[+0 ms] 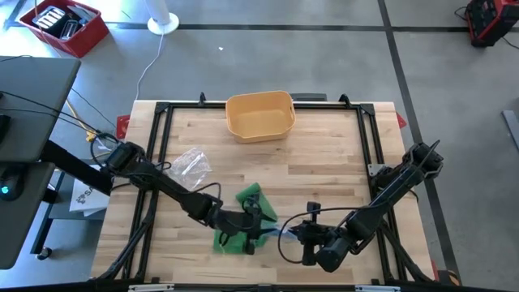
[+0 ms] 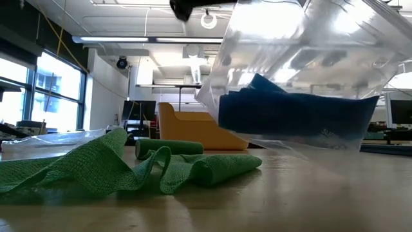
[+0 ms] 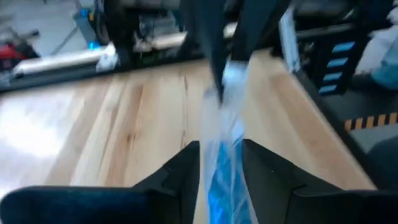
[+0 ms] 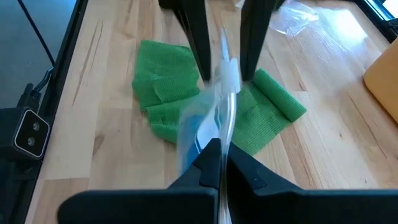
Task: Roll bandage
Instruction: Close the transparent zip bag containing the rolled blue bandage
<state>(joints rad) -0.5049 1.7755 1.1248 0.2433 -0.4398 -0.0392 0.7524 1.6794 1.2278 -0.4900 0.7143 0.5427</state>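
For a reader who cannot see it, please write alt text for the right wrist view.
The right claw is shut on a clear plastic packet holding something blue, while the left claw straddles the packet's far end. Beneath them, a partly unrolled green bandage lies on the wooden table.

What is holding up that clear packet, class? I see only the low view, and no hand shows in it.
Observer: The right hand is shut on one end of the clear packet.
Operator: Where is the left hand, then?
Observer: The left hand is at the packet's other end, with an open finger on either side of the plastic.
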